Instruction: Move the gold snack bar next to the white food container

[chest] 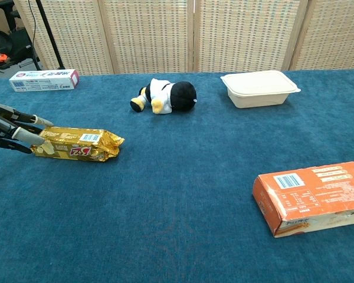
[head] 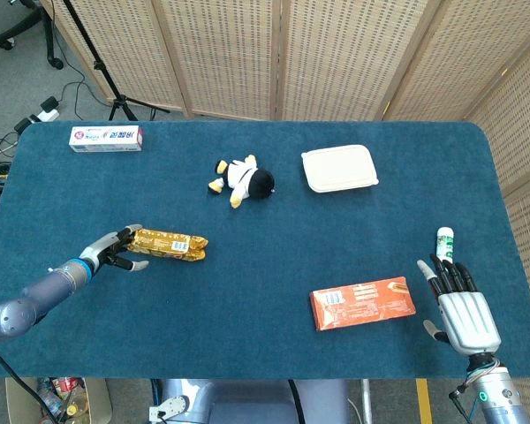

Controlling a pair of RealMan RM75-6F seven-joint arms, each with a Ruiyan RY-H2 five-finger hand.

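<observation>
The gold snack bar lies flat on the blue table at the front left. My open left hand pushes against its left end, with fingers above and below the wrapper. Far across the table, at the back right of centre, the white food container sits shut. Only the head view shows my right hand, held above the table near the front right edge with its fingers apart and nothing in it.
A plush penguin lies between the bar and the container. An orange box sits front right. A toothpaste box is back left. A small white tube stands by my right hand.
</observation>
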